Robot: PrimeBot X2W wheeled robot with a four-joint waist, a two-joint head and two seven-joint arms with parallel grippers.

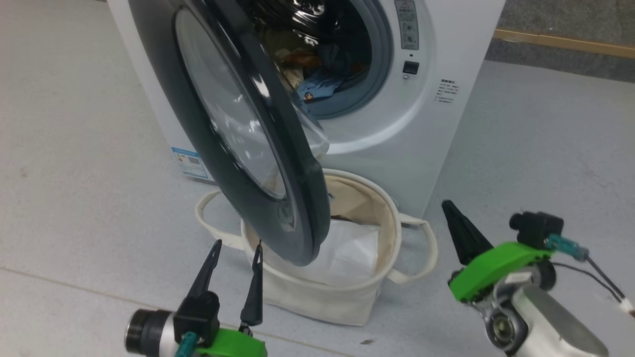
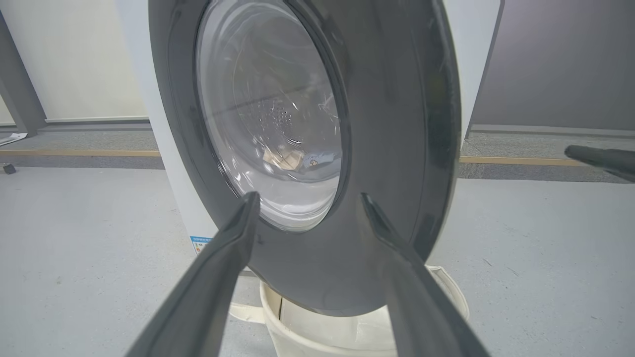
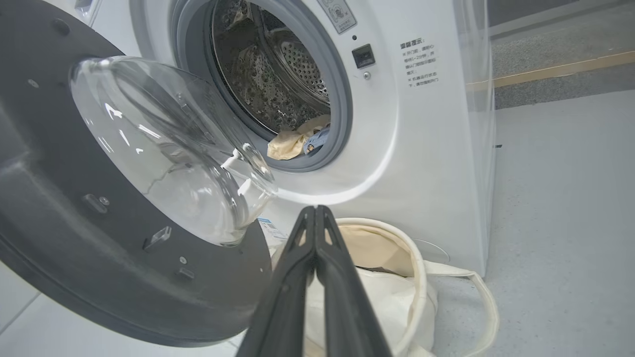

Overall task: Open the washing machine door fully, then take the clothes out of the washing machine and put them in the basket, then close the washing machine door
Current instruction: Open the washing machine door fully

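Observation:
The washing machine stands with its door swung partway out, black rim and clear glass bowl facing the drum. The clothes lie at the drum's mouth, a cream piece beside a light blue one. Under the door sits the cream basket. My left gripper is open just in front of the door's lower rim, not touching it. My right gripper is shut and empty, to the right of the basket.
A plain white flat sheet lies inside the basket. Pale grey floor spreads to the right of the machine. A wooden strip runs along the far floor edge. The door overhangs the basket's left half.

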